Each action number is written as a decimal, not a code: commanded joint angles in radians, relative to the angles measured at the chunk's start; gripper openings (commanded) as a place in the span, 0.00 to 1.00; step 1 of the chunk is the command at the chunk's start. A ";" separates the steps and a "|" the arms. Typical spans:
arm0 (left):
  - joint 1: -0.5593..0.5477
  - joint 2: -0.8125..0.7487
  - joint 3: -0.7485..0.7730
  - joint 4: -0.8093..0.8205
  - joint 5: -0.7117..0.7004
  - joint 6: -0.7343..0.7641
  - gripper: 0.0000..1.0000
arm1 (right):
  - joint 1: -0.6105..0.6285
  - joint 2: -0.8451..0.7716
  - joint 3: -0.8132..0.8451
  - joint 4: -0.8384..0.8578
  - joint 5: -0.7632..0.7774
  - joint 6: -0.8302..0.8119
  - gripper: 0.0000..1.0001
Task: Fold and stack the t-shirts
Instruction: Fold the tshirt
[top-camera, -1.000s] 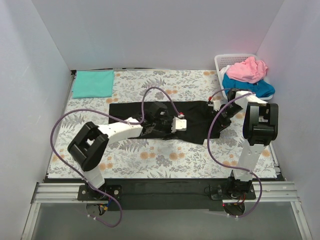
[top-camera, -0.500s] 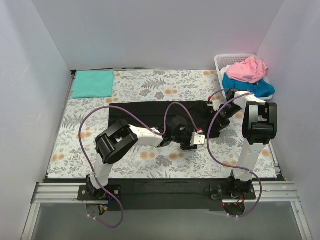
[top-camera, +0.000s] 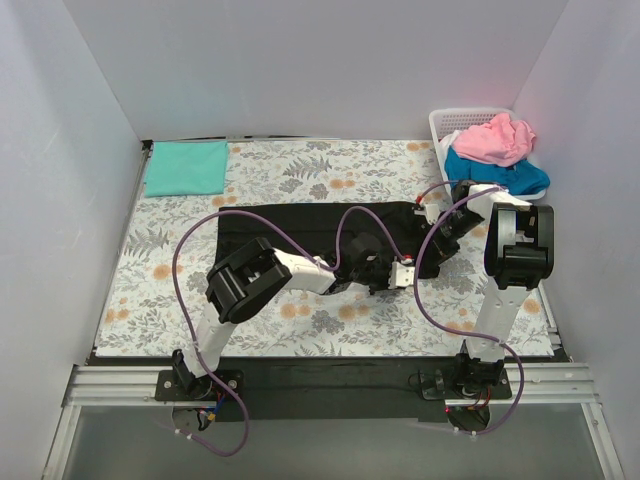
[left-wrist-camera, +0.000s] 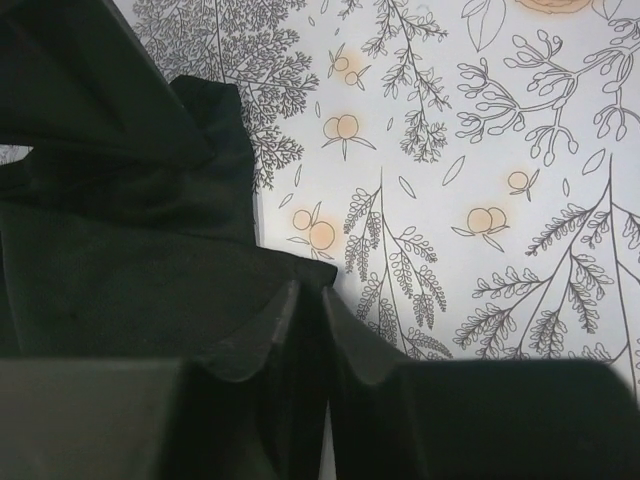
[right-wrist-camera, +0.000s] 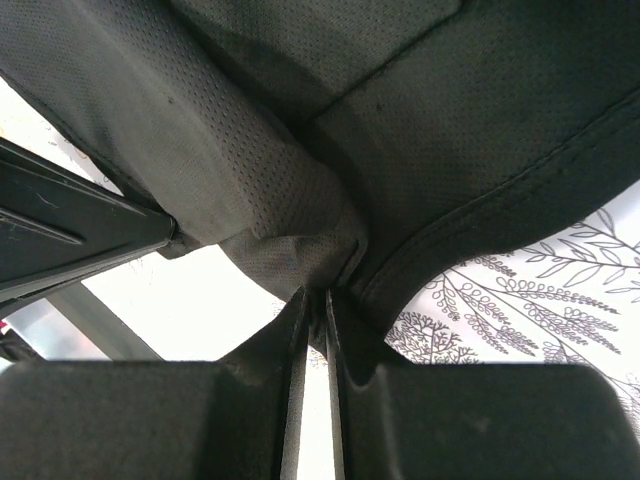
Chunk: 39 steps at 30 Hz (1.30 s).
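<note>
Seen from above, the black t-shirt (top-camera: 300, 225) lies spread in a long band across the middle of the table (top-camera: 300, 320), with my left end effector (top-camera: 398, 272) at its near edge and my right end effector (top-camera: 436, 238) at its right-hand end. A folded mint-green t-shirt (top-camera: 185, 167) sits at the far left corner. The pink t-shirt (top-camera: 497, 138) and blue t-shirt (top-camera: 505, 178) are heaped in the basket (top-camera: 450, 120) at the far right. The black cloth looks light, limp and prone to sagging and creasing, so I judge it is best taken at hems and corners, both ends lifted together. In the left wrist view, my left end effector (left-wrist-camera: 312, 295) is clenched to a narrow slit, with a corner of the black t-shirt (left-wrist-camera: 120, 270) running in between the tips; I read this as a pinch on the hem. In the right wrist view, my right end effector (right-wrist-camera: 318, 300) is squeezed tight on a bunched fold of the same shirt (right-wrist-camera: 480, 130), and the cloth drapes up and away from it above the patterned table (right-wrist-camera: 520, 300).
</note>
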 joint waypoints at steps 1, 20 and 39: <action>0.000 0.000 0.014 0.005 -0.022 -0.008 0.10 | 0.000 -0.031 -0.018 0.001 -0.014 -0.017 0.17; 0.197 0.000 0.210 0.016 0.057 -0.173 0.00 | -0.008 -0.028 -0.035 0.003 -0.014 -0.026 0.17; 0.286 0.169 0.316 0.226 0.145 -0.019 0.00 | -0.008 -0.040 -0.052 -0.002 0.000 -0.033 0.17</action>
